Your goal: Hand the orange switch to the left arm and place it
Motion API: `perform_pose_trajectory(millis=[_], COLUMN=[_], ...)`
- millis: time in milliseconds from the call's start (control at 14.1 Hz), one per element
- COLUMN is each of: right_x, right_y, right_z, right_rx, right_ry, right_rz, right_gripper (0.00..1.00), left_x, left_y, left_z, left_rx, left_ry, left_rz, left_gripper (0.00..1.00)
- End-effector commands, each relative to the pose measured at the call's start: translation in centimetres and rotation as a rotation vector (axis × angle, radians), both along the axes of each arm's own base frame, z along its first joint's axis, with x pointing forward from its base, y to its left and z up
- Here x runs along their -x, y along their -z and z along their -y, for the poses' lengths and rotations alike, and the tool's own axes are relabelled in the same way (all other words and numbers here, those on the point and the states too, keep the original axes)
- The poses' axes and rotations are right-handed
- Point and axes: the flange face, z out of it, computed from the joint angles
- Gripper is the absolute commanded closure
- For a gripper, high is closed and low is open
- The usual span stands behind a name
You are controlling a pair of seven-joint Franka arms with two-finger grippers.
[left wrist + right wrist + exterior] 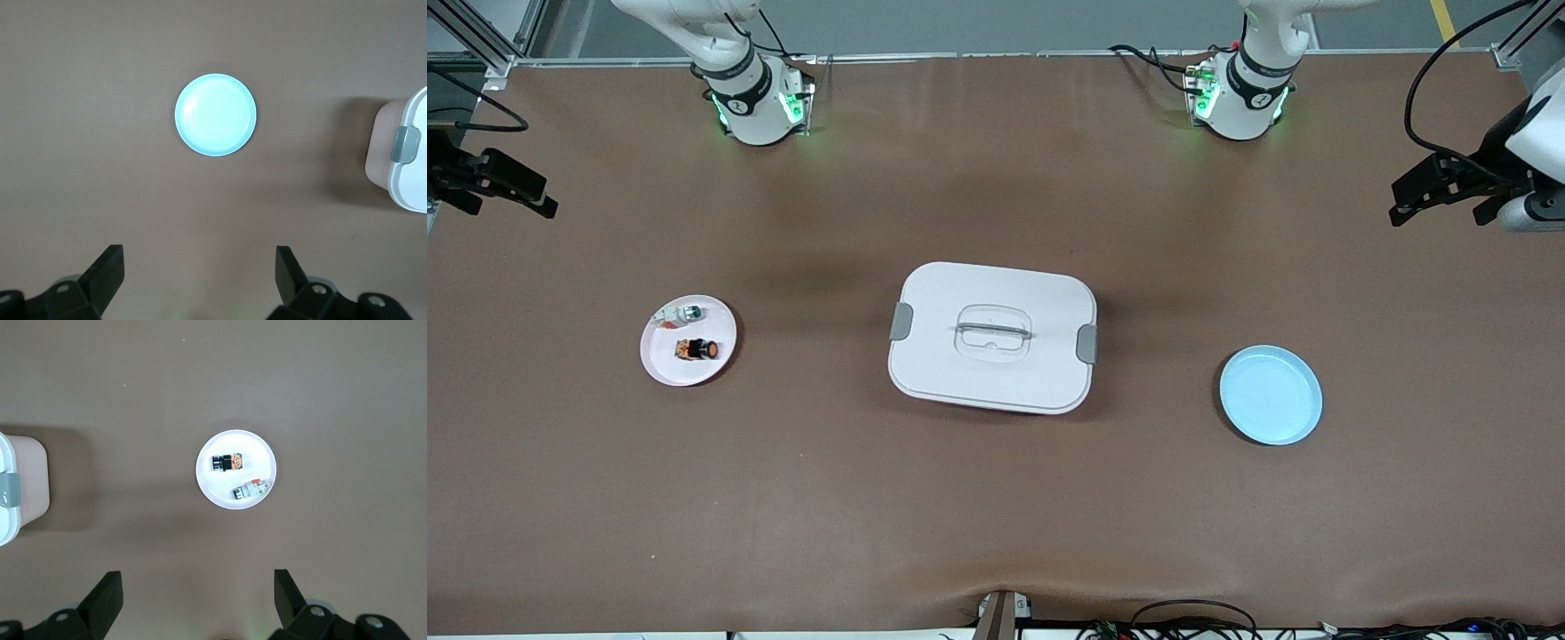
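Nothing picked up yet: the orange switch lies on the white plate at the right arm's end of the worktop, beside a small white part. The box sits squarely between it and the blue plate, hence two arms. Right gripper and left gripper hover high, jaws spread and empty.

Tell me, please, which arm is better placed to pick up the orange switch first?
The right arm. Its open tool hangs at the table's end where the orange switch lies on the white plate; the box separates the left tool from it.
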Motion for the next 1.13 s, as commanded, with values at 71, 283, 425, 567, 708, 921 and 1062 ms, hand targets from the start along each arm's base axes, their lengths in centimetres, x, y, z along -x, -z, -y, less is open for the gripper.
perform_pose_trajectory(millis=[71,283,425,567,708,921,1062], right_x=[0.23,0.38,0.7,1.0,1.0,0.85,0.8], right_y=[0.2,0.28,0.63,0.65,0.65,0.59,0.6], right_z=[0.27,0.25,0.23,0.2,0.22,0.23,0.23], right_rx=[0.009,0.01,0.01,0.011,0.013,0.013,0.013], right_ry=[-0.009,-0.009,-0.009,-0.008,-0.008,-0.008,-0.008], right_rz=[-0.002,-0.001,0.005,0.011,0.011,0.013,0.013], right_gripper=[0.0,0.0,0.0,0.0,0.0,0.0,0.0], left_x=[0.01,0.01,0.0,0.0,-0.01,-0.01,-0.01], left_y=[-0.52,-0.52,-0.59,-0.6,-0.6,-0.38,-0.24], left_z=[-0.26,-0.26,-0.44,-0.48,-0.54,-0.54,-0.54], left_rx=[-0.018,-0.018,-0.02,-0.023,-0.021,-0.022,-0.022], left_ry=[0.018,0.018,0.015,0.015,0.014,0.018,0.021], left_rz=[-0.004,-0.004,-0.003,-0.003,-0.003,-0.007,-0.01], left_gripper=[0.0,0.0,0.0,0.0,0.0,0.0,0.0])
